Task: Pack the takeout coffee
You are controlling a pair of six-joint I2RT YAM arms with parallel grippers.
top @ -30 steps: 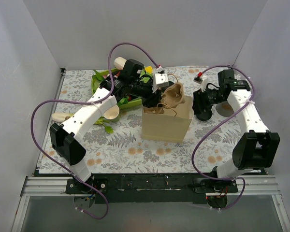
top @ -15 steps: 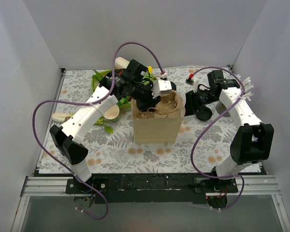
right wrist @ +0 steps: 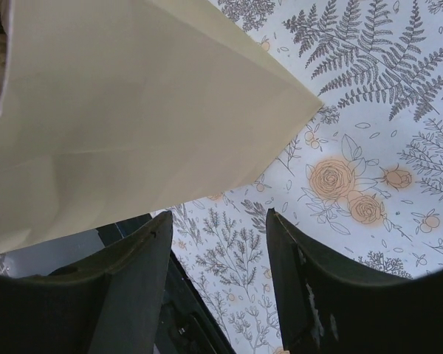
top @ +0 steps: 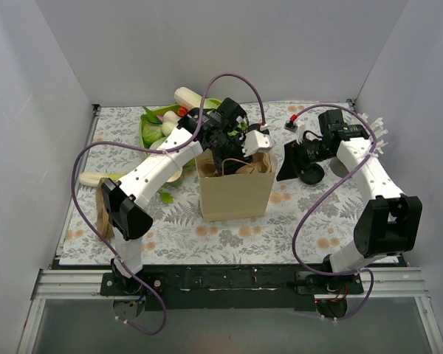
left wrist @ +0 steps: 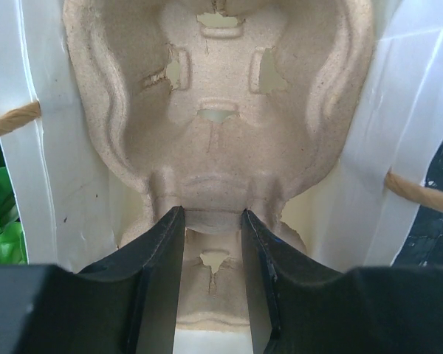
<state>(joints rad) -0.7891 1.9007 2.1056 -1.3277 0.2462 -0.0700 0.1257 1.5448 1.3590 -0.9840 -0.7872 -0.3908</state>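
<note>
A tan paper bag (top: 233,196) stands mid-table. My left gripper (top: 240,151) reaches down into its mouth and is shut on the middle of a pulp cup carrier (left wrist: 218,140) that sits inside the bag's white lining (left wrist: 37,169). The fingers (left wrist: 159,243) pinch a ridge of the carrier. My right gripper (top: 286,168) is open and empty, high beside the bag's right wall (right wrist: 133,110). A round black lid (top: 313,174) lies just right of it; I cannot tell whether a green cup is under it.
Green leaves and white vegetables (top: 162,122) are piled at the back left. A lidless green cup (top: 176,175) is partly hidden under the left arm. A grey cup of white straws (top: 371,137) stands at the back right. The cloth is floral (right wrist: 354,199).
My left gripper has lowered the pulp carrier into the bag. The bag has shifted left and stands straighter. My right gripper has moved left to the bag's side.
</note>
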